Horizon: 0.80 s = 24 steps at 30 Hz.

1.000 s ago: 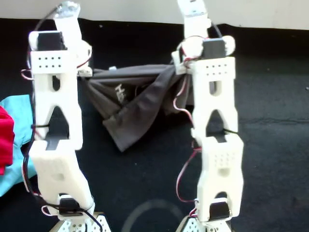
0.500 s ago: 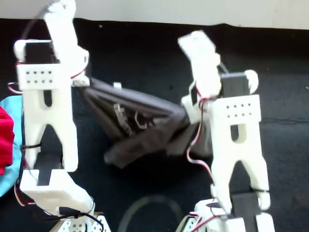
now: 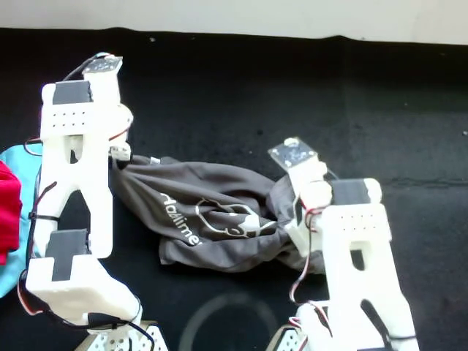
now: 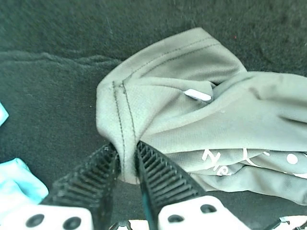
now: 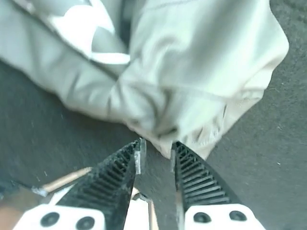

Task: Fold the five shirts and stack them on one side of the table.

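**Grey shirt held by the left gripper only, low over the table**

The left gripper (image 4: 127, 154) has its ribbed fingers (image 4: 160, 175) pressed together on a stitched hem of the grey shirt (image 4: 182, 110), with the seam running down into the pinch. From there the cloth spreads away from the fingertips in loose folds, with a white printed design on the part farthest from the gripper.

The right gripper (image 5: 157, 149) is letting go of a bunched fold of the same shirt (image 5: 192, 72) at its very tips. Its jaws stand only narrowly apart, and the fabric gathers toward them.

In the high view the grey shirt (image 3: 212, 205) lies crumpled on the black table (image 3: 395, 110), between the left gripper (image 3: 121, 157) and the right gripper (image 3: 285, 216), with its print facing up.

On the outer side of the left arm, away from the right arm, a teal shirt (image 3: 16, 157) lies with a red shirt (image 3: 7, 205) on top of it. A teal corner (image 4: 14, 184) shows just beside the left gripper's fingers.
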Each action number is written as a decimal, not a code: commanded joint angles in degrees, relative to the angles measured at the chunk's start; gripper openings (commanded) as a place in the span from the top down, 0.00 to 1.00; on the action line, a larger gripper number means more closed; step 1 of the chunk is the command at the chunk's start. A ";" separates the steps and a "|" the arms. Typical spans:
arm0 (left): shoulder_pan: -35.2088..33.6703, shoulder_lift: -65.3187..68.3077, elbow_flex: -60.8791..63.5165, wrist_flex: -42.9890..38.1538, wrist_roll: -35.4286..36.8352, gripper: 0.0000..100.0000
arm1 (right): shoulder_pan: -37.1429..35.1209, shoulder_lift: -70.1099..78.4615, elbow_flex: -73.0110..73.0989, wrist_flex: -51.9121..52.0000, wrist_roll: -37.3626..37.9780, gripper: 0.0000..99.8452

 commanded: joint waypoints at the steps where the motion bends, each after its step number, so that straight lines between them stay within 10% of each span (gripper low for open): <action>1: -0.48 -2.42 -0.04 -0.70 -0.53 0.99 | 1.45 -6.29 -6.46 7.34 3.60 0.83; 13: -0.48 -2.95 0.04 -0.26 -0.44 0.99 | -4.44 15.87 -35.65 2.59 -18.46 0.76; 24: -0.48 -2.95 0.31 -0.26 -0.44 0.99 | -12.79 59.91 -62.02 4.18 -18.73 0.74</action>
